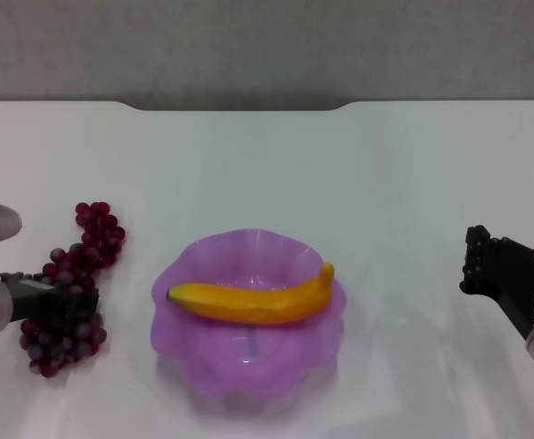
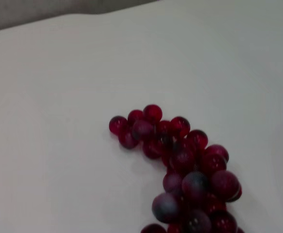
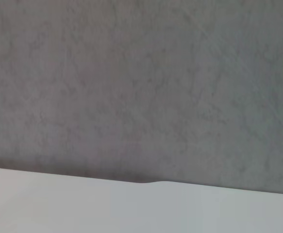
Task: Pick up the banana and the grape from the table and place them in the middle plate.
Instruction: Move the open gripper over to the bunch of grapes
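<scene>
The banana (image 1: 253, 304) lies inside the purple scalloped middle plate (image 1: 198, 366) at the centre front of the white table (image 1: 276, 174). The grape bunch (image 1: 91, 240) lies on the table left of the plate. It also shows in the left wrist view (image 2: 185, 170), curving across the tabletop. My left gripper (image 1: 70, 302) is low over the middle of the bunch, with grapes showing on both sides of it. My right gripper (image 1: 470, 261) is off to the right of the plate.
The table's far edge has a notch (image 1: 240, 108) with a grey wall behind it. The right wrist view shows only that wall (image 3: 141, 87) and the table's far edge (image 3: 146, 183).
</scene>
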Controlling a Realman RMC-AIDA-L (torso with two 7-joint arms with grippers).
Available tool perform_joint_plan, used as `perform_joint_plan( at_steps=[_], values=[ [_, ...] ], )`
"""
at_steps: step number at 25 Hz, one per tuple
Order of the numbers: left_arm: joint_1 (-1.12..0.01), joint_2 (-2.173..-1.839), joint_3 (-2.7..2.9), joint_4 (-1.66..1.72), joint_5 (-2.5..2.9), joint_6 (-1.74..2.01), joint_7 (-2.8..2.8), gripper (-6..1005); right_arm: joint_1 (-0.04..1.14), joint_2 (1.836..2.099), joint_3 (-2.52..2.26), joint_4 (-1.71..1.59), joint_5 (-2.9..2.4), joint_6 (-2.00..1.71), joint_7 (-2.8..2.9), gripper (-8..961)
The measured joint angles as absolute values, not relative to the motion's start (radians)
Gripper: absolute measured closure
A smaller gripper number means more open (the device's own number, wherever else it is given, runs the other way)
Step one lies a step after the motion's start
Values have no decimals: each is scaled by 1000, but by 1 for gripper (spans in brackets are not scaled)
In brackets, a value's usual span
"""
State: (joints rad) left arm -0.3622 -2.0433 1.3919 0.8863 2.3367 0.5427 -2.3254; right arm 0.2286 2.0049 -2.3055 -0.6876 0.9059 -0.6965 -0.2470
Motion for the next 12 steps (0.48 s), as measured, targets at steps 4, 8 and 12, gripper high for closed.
perform_joint_plan(
  at_steps=[4, 8, 12],
  values=[
    [-376, -2043, 1393, 855, 2337, 527, -2325, 127, 229, 2005, -2306, -687, 906, -696, -247, 928],
    [-377, -2044, 1395, 852, 2335, 514, -2324, 127, 229, 2005, -2306, -683, 907, -696, -247, 928],
    [-376, -2044, 1396, 852, 2336, 512, -2324, 136, 229, 2005, -2307, -681, 907, -696, -247, 928]
  ],
)
